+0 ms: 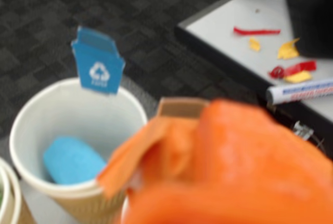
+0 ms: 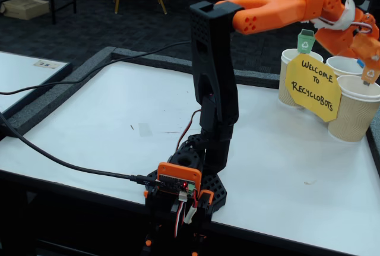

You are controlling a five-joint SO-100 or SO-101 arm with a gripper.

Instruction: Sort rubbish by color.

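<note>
In the wrist view, a blurred orange mass fills the lower right; it may be the gripper (image 1: 229, 172), the orange bundle, or both, and I cannot tell whether the jaws are spread or pinching anything. To its left stands a paper cup (image 1: 31, 115) with a blue recycling tag (image 1: 98, 63); the blue bundle (image 1: 70, 160) lies on its floor. The rim of a second cup (image 1: 8, 193) shows at the lower left edge, contents unclear. In the fixed view, the arm (image 2: 261, 12) reaches over three cups (image 2: 356, 113) at the table's (image 2: 107, 125) far right corner, behind a yellow sign (image 2: 313, 87). Risk, as I judge it: the wrist hangs close above the rims, so a low descent could tip a cup, and a release off-centre could drop rubbish into the wrong cup.
</note>
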